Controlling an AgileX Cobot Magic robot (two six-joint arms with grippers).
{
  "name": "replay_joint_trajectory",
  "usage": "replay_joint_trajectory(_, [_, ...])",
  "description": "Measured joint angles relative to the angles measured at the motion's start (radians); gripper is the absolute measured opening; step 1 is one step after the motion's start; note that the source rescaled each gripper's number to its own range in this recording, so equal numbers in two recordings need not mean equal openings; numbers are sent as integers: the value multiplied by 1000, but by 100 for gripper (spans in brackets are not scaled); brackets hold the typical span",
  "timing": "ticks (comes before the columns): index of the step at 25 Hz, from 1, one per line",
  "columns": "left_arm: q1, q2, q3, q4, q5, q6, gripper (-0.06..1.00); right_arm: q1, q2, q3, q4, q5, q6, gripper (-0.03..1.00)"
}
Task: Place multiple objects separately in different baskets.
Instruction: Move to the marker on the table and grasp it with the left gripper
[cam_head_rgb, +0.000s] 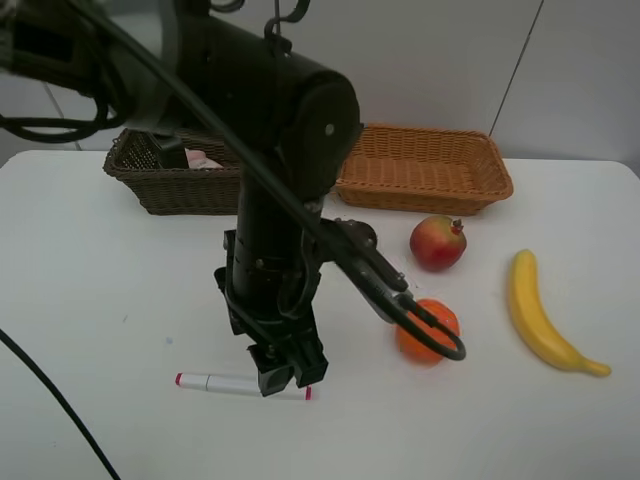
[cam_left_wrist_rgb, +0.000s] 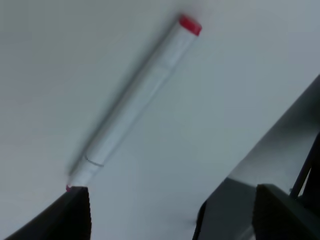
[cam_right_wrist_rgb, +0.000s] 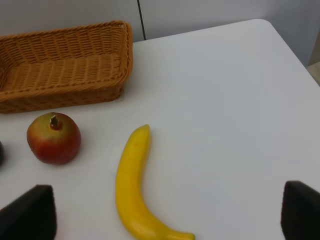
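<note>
White table (cam_head_rgb: 80, 300): dark basket (cam_head_rgb: 170, 190), tan basket (cam_head_rgb: 425, 170), marker (cam_head_rgb: 225, 383), banana (cam_head_rgb: 535, 310), orange (cam_head_rgb: 441, 320), one each; left claw (cam_left_wrist_rgb: 172, 215), right claw (cam_right_wrist_rgb: 165, 214) released.

My left gripper (cam_left_wrist_rgb: 172, 215) has its jaws wide apart over the white table (cam_left_wrist_rgb: 250, 75). The white red-ended marker (cam_left_wrist_rgb: 135, 100) lies flat there, one red end just beside a fingertip (cam_left_wrist_rgb: 75, 212).

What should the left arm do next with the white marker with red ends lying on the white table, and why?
Probably slide the left gripper a little along the white red-ended marker toward its middle before lowering. The jaws stand open, but in the wrist view only the marker's end sits by one finger, so closing here might miss it or pinch only the tip.
</note>
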Motion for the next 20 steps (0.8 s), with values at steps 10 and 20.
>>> replay_joint_trajectory(10, [0, 10, 109, -31, -124, 77, 81, 0, 0, 0, 0, 0, 0, 99])
replay_joint_trajectory(20, [0, 76, 119, -6, -275, 122, 81, 0, 0, 0, 0, 0, 0, 99])
